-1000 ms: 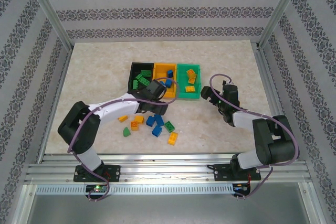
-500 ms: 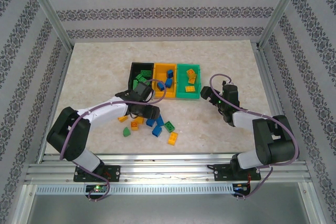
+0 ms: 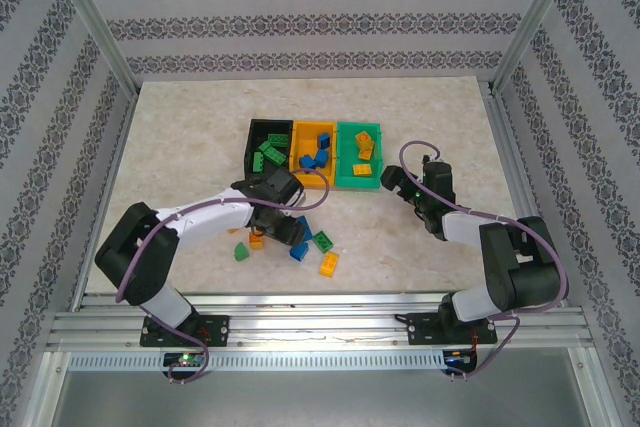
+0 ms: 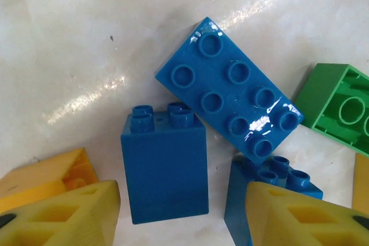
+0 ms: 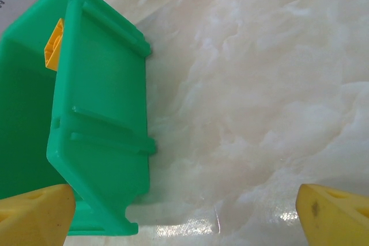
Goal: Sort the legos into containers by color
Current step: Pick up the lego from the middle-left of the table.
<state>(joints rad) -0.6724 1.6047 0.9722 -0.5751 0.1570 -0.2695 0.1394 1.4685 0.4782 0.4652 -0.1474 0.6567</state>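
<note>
Three blue bricks now lie under the left gripper. A second ago it hung at the near rim of the yellow-orange bin, and it has since swung back down the frame to the loose pile at the lower centre of the overhead view. Its yellow fingers stand spread wide at the bottom corners of the wrist picture, holding nothing.

Between the fingers lies a tall blue brick. A flat eight-stud blue brick sits just above it toward centre-right, very close or touching. A third blue brick is half hidden behind the right-hand finger. A green brick shows its hollow underside at the right edge, and a yellow brick pokes in at lower left.

So a delivery looks finished and the next pick is being lined up, probably on the tall blue brick. As things lie, green bricks are in the black bin, blue ones in the yellow-orange bin, and yellow-orange ones in the green bin. A handful remain loose on the table.

The right gripper has not moved. It is spread open and empty, just right of the green bin's outer wall.
</note>
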